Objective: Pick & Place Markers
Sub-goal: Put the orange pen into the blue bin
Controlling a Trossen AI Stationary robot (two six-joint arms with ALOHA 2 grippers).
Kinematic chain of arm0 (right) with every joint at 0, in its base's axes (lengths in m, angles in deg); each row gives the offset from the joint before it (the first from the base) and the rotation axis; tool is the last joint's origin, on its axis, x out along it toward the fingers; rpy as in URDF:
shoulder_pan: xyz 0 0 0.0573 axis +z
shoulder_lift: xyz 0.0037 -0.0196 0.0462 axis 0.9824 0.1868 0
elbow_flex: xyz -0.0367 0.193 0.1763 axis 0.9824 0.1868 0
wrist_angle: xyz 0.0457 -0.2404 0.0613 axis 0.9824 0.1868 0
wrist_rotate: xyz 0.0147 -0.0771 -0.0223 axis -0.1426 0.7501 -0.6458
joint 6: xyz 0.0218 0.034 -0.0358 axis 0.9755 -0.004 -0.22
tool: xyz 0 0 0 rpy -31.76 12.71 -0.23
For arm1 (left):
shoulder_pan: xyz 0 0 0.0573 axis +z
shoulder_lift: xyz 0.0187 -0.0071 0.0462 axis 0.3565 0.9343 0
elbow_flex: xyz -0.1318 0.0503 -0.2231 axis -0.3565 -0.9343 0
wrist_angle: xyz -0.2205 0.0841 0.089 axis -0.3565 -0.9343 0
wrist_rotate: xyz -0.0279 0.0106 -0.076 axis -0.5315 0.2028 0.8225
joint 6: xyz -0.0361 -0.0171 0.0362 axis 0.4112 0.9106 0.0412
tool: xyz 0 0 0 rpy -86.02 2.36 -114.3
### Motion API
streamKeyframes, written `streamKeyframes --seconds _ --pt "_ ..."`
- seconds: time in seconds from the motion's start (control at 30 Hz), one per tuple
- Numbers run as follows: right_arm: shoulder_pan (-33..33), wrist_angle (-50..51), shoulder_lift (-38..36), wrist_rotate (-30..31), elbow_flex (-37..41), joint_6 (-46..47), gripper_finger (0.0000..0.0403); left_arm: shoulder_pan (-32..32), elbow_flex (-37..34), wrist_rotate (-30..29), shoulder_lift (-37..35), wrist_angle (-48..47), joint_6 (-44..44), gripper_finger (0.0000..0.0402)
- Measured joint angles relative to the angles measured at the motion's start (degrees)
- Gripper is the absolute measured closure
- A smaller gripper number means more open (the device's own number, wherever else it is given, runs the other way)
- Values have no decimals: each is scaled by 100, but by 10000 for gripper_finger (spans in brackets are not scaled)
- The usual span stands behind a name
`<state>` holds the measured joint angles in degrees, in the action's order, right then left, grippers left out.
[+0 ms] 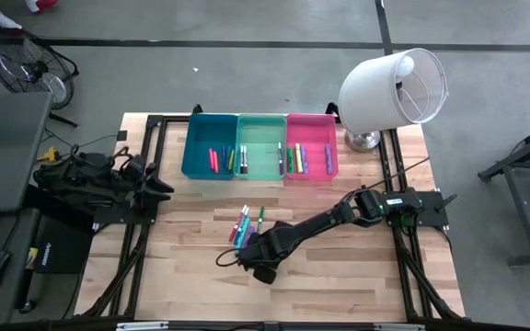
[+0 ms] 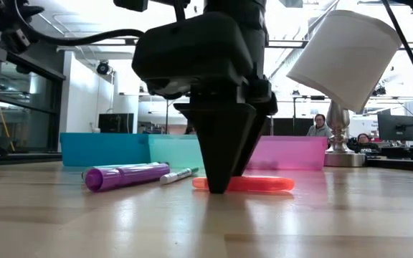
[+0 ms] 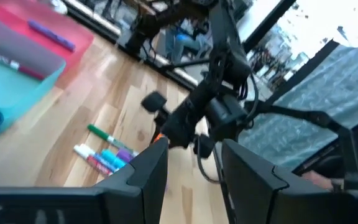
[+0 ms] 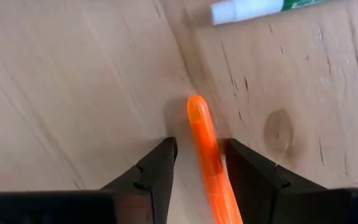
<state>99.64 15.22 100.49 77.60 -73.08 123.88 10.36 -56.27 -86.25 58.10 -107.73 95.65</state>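
Note:
An orange marker (image 4: 207, 149) lies flat on the wooden table, also in the low view (image 2: 260, 184). My right gripper (image 4: 201, 146) points straight down over it (image 2: 217, 188), open, one finger on each side of the marker near its middle. Near the middle of the table (image 1: 263, 265) its head hides the marker from above. Close by lie a purple marker (image 2: 127, 175), a white and green marker (image 4: 253, 7) and a few more (image 1: 244, 225). My left gripper (image 3: 194, 155) waits open and level at the table's left edge (image 1: 164, 187). My right gripper straddles the orange marker from above, its fingers across the barrel. One finger (image 4: 244, 165) stands right beside the marker's side (image 4: 216, 163); I cannot tell whether it touches. A gap shows at the other finger (image 4: 160, 162). The marker lies flat on the table.
Three bins stand in a row at the far edge: blue (image 1: 191, 152), mint green (image 1: 247, 152) and pink (image 1: 313, 173), each with markers inside. A white lamp (image 1: 394, 87) stands at the far right corner. People sit in the room beyond the table.

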Motion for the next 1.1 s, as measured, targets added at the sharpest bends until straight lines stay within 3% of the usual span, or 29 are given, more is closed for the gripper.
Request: streamKeyframes --seconds 0.63,1.1 --pt "-75 -39 -2 -172 0 -759 274 0 0 -205 0 121 -131 252" --pt "-98 -72 -2 -226 0 -392 367 0 0 -160 0 121 -149 252"
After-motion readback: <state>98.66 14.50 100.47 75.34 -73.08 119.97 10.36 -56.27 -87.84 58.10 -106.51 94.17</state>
